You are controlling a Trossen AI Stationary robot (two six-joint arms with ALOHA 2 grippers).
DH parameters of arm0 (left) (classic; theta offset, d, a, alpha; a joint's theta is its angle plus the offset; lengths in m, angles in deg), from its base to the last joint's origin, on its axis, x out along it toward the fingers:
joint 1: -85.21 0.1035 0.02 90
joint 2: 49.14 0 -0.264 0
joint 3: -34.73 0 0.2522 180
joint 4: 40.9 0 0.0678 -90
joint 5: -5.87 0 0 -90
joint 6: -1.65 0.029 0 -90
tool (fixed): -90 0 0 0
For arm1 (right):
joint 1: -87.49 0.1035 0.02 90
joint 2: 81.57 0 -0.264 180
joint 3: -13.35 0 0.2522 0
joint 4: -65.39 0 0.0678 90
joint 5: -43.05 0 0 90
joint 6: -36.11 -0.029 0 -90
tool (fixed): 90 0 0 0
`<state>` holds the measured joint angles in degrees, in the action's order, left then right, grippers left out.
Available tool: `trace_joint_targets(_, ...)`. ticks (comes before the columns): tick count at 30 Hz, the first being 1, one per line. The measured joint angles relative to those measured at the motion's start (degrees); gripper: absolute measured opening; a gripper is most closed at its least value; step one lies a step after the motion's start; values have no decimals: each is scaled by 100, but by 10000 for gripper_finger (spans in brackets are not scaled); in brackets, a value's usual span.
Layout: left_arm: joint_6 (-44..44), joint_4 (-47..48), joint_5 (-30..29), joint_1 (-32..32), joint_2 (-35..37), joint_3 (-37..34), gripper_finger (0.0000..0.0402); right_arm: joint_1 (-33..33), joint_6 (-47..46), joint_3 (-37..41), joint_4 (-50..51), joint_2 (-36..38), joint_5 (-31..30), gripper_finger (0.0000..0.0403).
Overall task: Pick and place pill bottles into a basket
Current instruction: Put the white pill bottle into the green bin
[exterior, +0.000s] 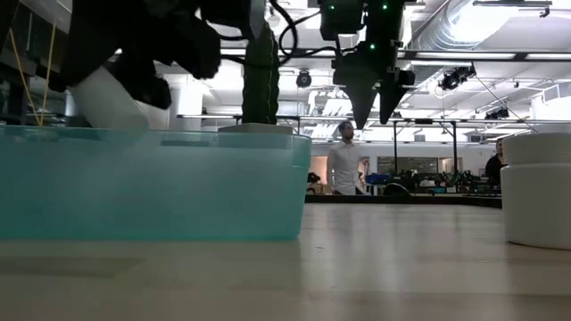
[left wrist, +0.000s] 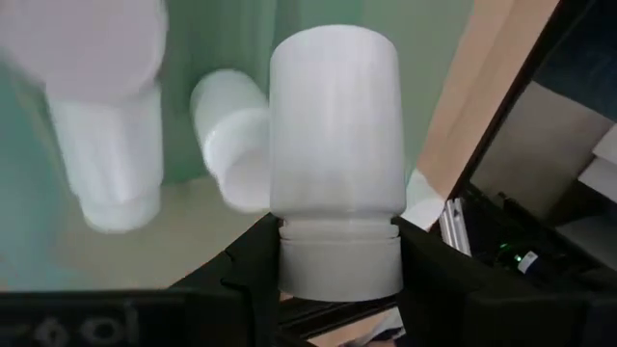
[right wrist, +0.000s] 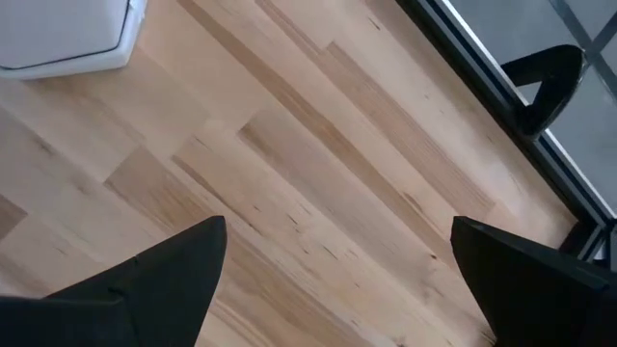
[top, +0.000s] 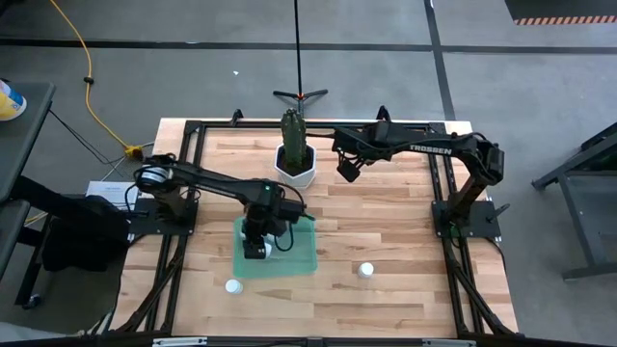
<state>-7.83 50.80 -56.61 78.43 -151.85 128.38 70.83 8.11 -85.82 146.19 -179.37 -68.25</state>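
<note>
My left gripper [top: 255,247] is over the teal-green basket [top: 301,258] and shut on a white pill bottle [left wrist: 335,125]. In the low view that bottle [exterior: 105,100] is tilted just above the basket's rim [exterior: 152,134]. Two more bottles [left wrist: 104,145] [left wrist: 231,145] lie on their sides in the basket. Two bottles stand on the table near the front edge, one at the left [top: 232,285] and one at the right [top: 365,271]. My right gripper [top: 347,170] is open and empty, held high over the far part of the table. My left gripper pinches the bottle's cap end [left wrist: 339,268] between its two fingers [left wrist: 253,280], one on each side. The bottle's body points away from the wrist along the fingers. In the low view it is tilted, above the basket.
A white hexagonal pot with a cactus [top: 295,164] stands at the far middle of the table, next to my right gripper. The black frame rails [top: 439,207] run along both table sides. Bare wood lies to the basket's right. People stand in the room behind.
</note>
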Motion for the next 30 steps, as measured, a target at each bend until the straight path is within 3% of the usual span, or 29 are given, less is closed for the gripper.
trace_joint_targets(13, 477, 185, -34, 0, -992, 1037, 192, -24, 104, 0, -29, 0, 2, 390)
trace_joint_targets(22, 668, 1225, -826, 0, -1429, 1064, 206, -33, 126, 0, -67, 0, 4, 390)
trace_joint_targets(30, 645, 1108, -595, -2, -1487, 1064, 195, -101, 126, 0, -116, 0, 20, 390)
